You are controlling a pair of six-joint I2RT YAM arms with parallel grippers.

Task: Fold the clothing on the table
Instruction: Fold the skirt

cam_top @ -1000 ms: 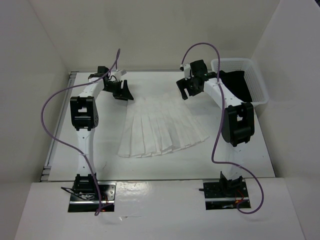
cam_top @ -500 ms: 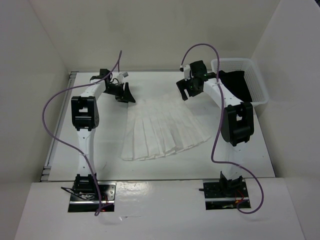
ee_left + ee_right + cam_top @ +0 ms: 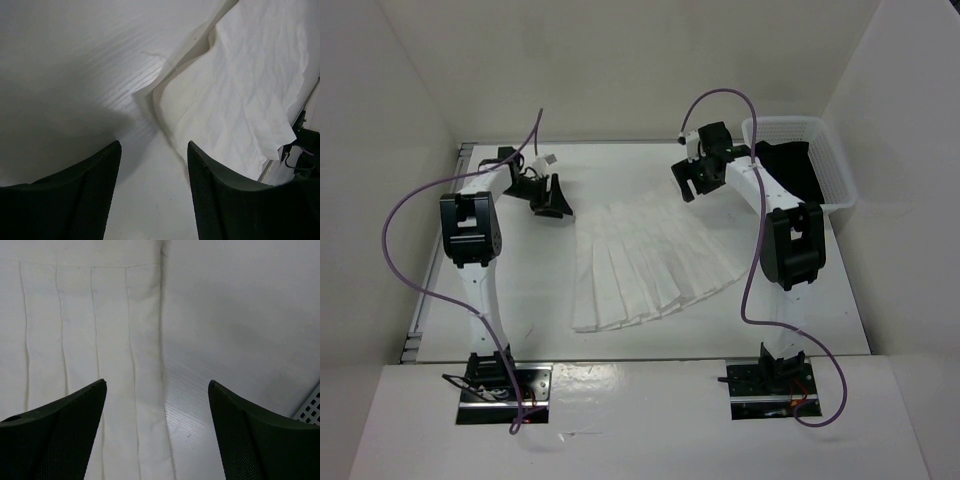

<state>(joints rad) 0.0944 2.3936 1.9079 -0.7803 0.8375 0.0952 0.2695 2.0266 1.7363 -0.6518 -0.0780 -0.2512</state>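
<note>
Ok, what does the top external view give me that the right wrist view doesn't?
Only top external: the whole fanned clothing, the left claw open near its far left corner, and the black garment in the basket. Only right wrist: close-up pleat lines, and the clothing's straight side edge seen between the fingers of the open right claw. Both: clothing, table, right claw, a bit of basket.
</note>
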